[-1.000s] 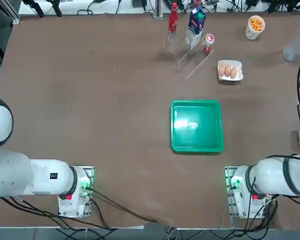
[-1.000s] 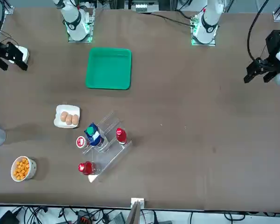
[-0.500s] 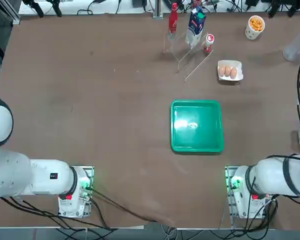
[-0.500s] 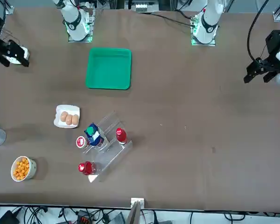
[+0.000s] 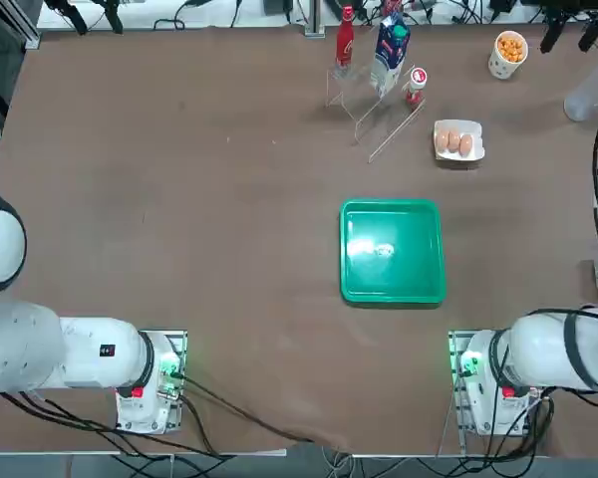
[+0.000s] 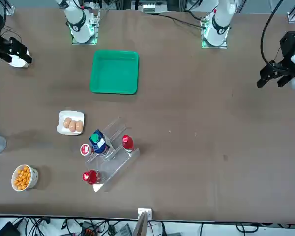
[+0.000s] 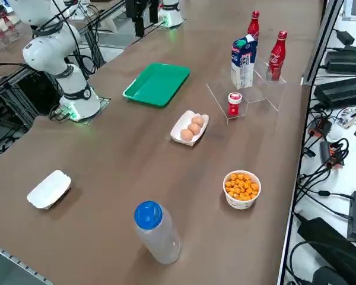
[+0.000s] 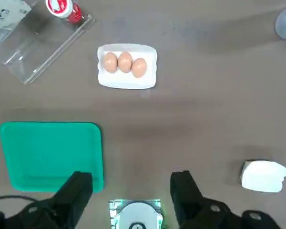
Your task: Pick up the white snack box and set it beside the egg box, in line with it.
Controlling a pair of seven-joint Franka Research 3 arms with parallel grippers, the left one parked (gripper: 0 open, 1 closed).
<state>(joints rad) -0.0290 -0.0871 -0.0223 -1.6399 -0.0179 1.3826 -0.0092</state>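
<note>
In the right side view, the small plain white clamshell snack box (image 7: 48, 189) is lying alone near the table's near corner, well apart from the small white egg tray holding three brown eggs (image 7: 190, 127), which is sitting between the flat green plastic tray (image 7: 157, 84) and the round white cup of orange snacks (image 7: 241, 189). The right arm's black two-finger gripper (image 8: 132, 191) is hanging high over the table with its fingers spread wide and holding nothing.
</note>
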